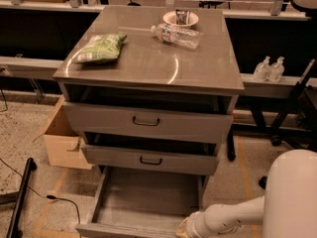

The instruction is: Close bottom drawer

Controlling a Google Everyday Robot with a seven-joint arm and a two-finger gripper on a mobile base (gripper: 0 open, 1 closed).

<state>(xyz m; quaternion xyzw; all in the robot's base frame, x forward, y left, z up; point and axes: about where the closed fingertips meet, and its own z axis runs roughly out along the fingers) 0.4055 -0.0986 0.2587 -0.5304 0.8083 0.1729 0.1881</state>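
Observation:
The bottom drawer [143, 202] of the grey-brown cabinet is pulled far out, showing its long shallow grey tray; its front panel [119, 231] is cut off by the lower edge of the view and its handle is hidden. My white arm reaches in from the lower right, and the gripper [184, 228] is at the drawer's front right corner, mostly out of frame. The two drawers above, the tall top one [146, 121] and the middle one [150, 160], stand slightly open.
On the cabinet top [148, 68] lie a green chip bag [99, 47], a water bottle [176, 34] and a white bowl [181, 18]. A cardboard box [62, 140] stands left of the cabinet. A black pole [20, 197] and cable lie on the floor left.

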